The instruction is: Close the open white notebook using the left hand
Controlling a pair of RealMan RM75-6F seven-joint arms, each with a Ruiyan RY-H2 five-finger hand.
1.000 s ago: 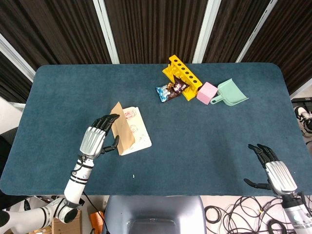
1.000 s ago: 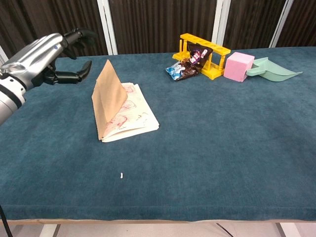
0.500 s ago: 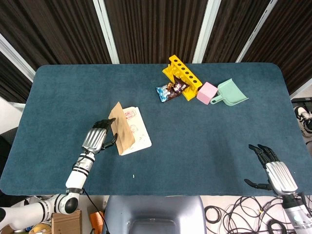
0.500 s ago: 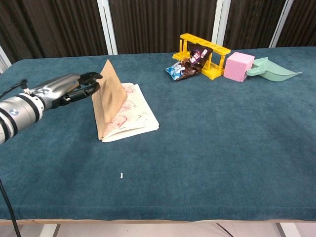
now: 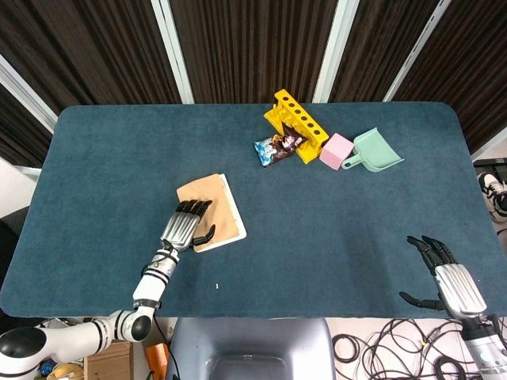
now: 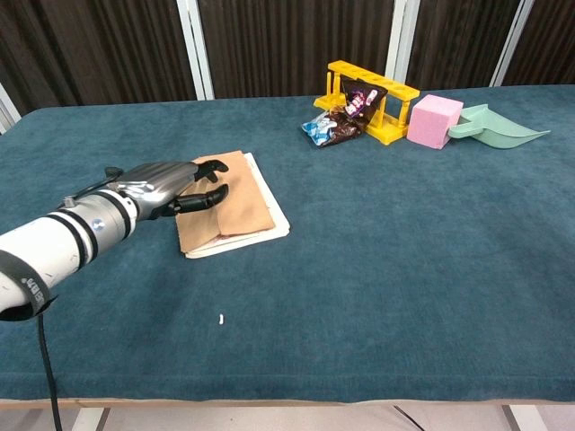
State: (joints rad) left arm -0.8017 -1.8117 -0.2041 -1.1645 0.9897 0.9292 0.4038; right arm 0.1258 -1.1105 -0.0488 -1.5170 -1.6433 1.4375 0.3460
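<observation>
The notebook (image 5: 215,208) (image 6: 235,203) lies flat on the blue table with its brown cover facing up and white page edges showing along its right side. My left hand (image 5: 184,226) (image 6: 162,189) rests palm-down on the left part of the cover, fingers spread over it. My right hand (image 5: 445,274) hovers open near the table's front right corner, far from the notebook; the chest view does not show it.
A yellow rack (image 5: 295,124) (image 6: 373,99) with a snack bag (image 5: 277,146) (image 6: 346,117) stands at the back. A pink cube (image 5: 336,150) (image 6: 434,120) and a green scoop (image 5: 375,150) (image 6: 496,127) sit to its right. A small white scrap (image 6: 221,318) lies near the front.
The raised brown cover has dropped flat onto the pages. My left hand moved right and down with it and now lies on the cover. The right hand stayed put.
</observation>
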